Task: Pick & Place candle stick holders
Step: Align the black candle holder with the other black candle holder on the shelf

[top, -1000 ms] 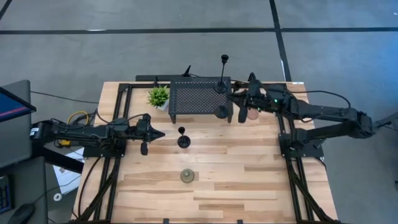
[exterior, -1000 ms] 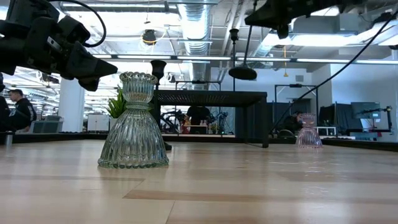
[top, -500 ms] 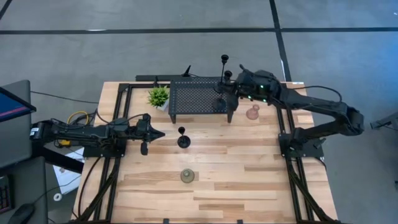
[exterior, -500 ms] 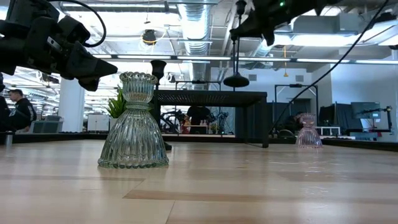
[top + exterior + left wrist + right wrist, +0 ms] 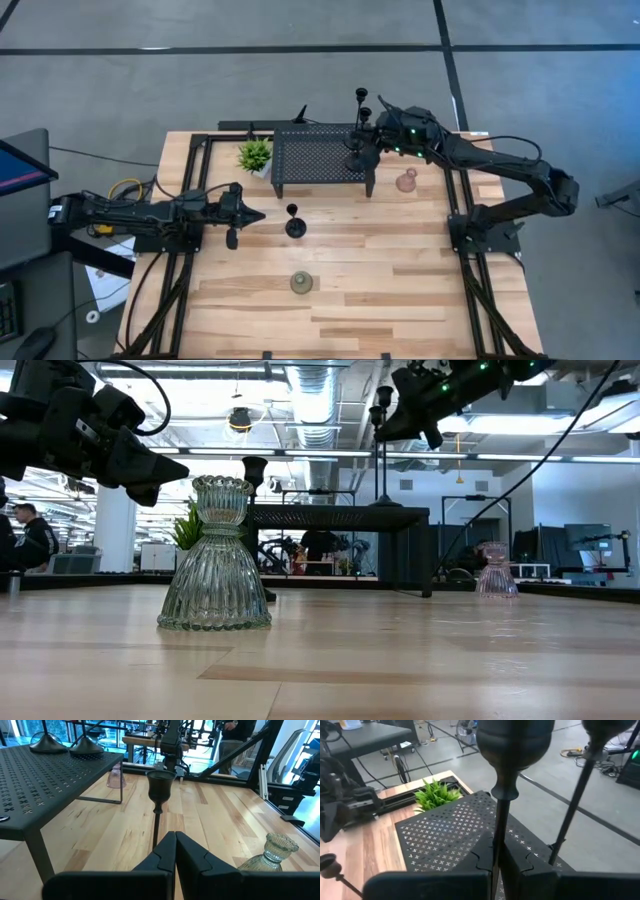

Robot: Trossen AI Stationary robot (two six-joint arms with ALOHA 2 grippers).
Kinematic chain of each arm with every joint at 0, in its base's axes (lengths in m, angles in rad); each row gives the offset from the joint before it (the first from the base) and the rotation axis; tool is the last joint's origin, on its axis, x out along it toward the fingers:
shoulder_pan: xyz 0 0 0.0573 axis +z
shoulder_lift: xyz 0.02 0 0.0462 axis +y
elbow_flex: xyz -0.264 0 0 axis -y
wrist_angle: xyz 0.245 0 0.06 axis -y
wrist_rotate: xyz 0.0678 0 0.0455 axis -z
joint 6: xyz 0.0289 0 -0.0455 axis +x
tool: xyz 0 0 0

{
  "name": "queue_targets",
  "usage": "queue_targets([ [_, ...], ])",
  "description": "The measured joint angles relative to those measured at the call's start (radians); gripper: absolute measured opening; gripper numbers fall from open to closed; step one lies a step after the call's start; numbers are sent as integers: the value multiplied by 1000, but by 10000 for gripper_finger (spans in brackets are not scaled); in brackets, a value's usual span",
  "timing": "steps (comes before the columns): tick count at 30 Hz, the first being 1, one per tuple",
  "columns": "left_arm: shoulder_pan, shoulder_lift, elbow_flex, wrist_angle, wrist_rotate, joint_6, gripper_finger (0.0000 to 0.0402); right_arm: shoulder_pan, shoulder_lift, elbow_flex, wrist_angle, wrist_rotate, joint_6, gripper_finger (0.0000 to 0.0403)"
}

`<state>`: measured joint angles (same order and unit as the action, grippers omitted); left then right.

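My right gripper (image 5: 373,138) is over the right end of the black perforated stand (image 5: 310,160), shut on a black candle stick holder (image 5: 380,455). Another tall black holder (image 5: 358,97) stands on the stand beside it, on its round base (image 5: 46,742). My left gripper (image 5: 255,215) hovers shut and empty at the table's left. Just ahead of it a short black holder (image 5: 293,222) stands on the table. The olive-green holder (image 5: 301,283) stands nearer the front edge. The pinkish glass holder (image 5: 406,181) stands on the table right of the stand. My right gripper pinches the black holder's thin stem (image 5: 497,827) between its two fingers, below the cup (image 5: 515,740). The fingers come from the table's right, slanting a little down, and lie across the stem. The holder is upright, its round base (image 5: 87,750) on the stand's top.
A small green potted plant (image 5: 255,154) stands at the stand's left end. Black frame rails run along both sides of the table (image 5: 400,290). Bare wood lies between the green holder and the right rail. People and desks show beyond the far edge.
My right gripper has carried the black holder toward the far edge and a little left, from beside the stand's right front corner to above the stand. The holder has stayed upright and come down, its base now on the stand's top beside the other one.
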<state>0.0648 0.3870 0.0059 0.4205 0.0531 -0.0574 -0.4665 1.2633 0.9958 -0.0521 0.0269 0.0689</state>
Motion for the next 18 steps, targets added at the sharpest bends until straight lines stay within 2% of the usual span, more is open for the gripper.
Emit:
queue_targets([
  [18, 0, 0, 0, 0, 0, 0, 7, 3, 0, 2, -27, -4, 10, 0],
])
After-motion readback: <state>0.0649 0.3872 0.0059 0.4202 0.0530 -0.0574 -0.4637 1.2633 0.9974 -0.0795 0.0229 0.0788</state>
